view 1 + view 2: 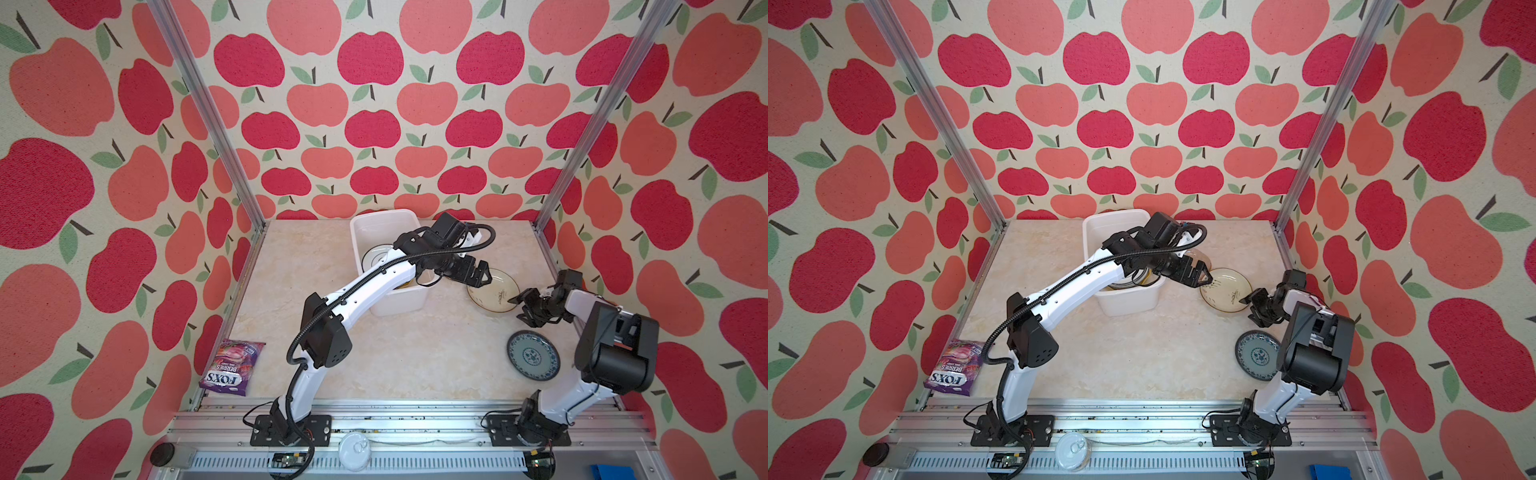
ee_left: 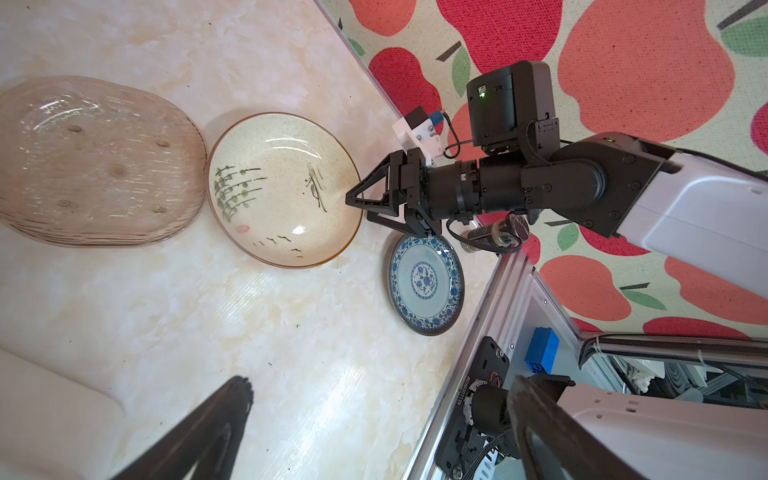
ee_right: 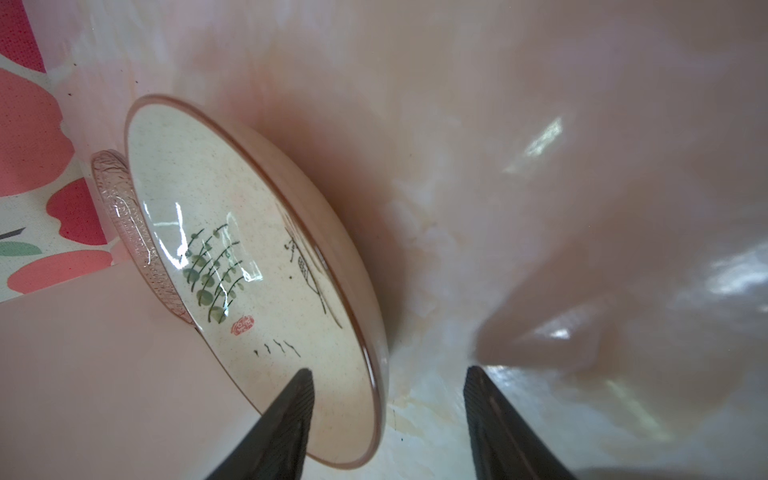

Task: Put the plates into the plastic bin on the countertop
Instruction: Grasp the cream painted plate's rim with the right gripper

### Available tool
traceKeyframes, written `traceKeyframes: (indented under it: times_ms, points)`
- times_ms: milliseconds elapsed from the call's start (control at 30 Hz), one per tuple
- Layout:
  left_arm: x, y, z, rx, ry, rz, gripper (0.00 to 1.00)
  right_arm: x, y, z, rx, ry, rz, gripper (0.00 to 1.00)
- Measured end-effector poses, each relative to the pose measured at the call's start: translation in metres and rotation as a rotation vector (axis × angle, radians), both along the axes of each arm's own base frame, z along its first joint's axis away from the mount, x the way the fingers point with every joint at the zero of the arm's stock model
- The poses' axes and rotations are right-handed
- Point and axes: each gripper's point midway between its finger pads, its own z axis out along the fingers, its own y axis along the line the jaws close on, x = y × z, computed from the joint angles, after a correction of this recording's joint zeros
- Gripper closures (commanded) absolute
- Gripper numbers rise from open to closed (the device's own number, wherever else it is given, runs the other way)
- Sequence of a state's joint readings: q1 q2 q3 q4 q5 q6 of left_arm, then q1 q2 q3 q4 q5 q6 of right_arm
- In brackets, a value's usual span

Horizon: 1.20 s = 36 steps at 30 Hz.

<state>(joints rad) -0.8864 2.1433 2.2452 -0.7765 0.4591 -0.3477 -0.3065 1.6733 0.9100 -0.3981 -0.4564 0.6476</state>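
Note:
A cream plate [image 1: 496,295] painted with green stalks lies on the countertop [image 1: 415,353], right of the plastic bin [image 1: 399,305]. My right gripper [image 3: 386,374] is open and straddles the plate's near rim: one finger [image 3: 291,415] over the plate's inside, the other [image 3: 498,415] over bare countertop. My left gripper [image 2: 382,386] reaches across the bin and hangs wide open and empty beside the cream plate's far-left edge. A blue-patterned plate [image 1: 532,354] lies near the right arm. A translucent brown plate [image 2: 95,162] sits beside the cream plate [image 2: 282,189]. Plates [image 1: 376,257] lie in the bin.
A purple Fox's candy bag [image 1: 232,368] lies at the front left corner. A white round lid [image 1: 353,451] rests on the front aluminium rail. Aluminium posts [image 1: 598,112] and apple-patterned walls close in the back and sides. The left arm's forearm [image 1: 374,282] spans the bin.

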Motion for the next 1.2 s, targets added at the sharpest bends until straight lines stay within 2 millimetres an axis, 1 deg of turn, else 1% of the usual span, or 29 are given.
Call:
traceKeyframes:
  times_ms: [167,267,500,633,767,933,1200]
  points:
    - [0.001,-0.002,-0.008,0.008,0.011,-0.001,0.01,0.007,0.001,-0.006,0.013,-0.018,0.006,0.52]
    - [0.002,-0.003,-0.011,0.013,0.016,0.0,0.01,0.011,0.002,-0.008,0.032,-0.031,0.013,0.54]
    - [0.004,-0.003,-0.014,0.014,0.031,0.013,0.01,0.021,0.006,-0.01,0.06,-0.07,0.028,0.61]
    - [0.005,-0.004,-0.013,0.011,0.036,0.019,0.01,0.026,0.007,-0.012,0.075,-0.092,0.037,0.67]
    - [0.007,-0.006,-0.009,0.002,0.028,0.019,0.01,0.028,0.007,-0.014,0.084,-0.103,0.045,0.74]
    - [0.007,-0.006,-0.01,0.006,0.031,0.019,0.01,0.029,0.006,-0.016,0.081,-0.107,0.053,0.84]
    - [0.006,-0.005,-0.014,0.018,0.04,0.019,0.01,0.027,0.008,-0.016,0.059,-0.119,0.087,0.93]
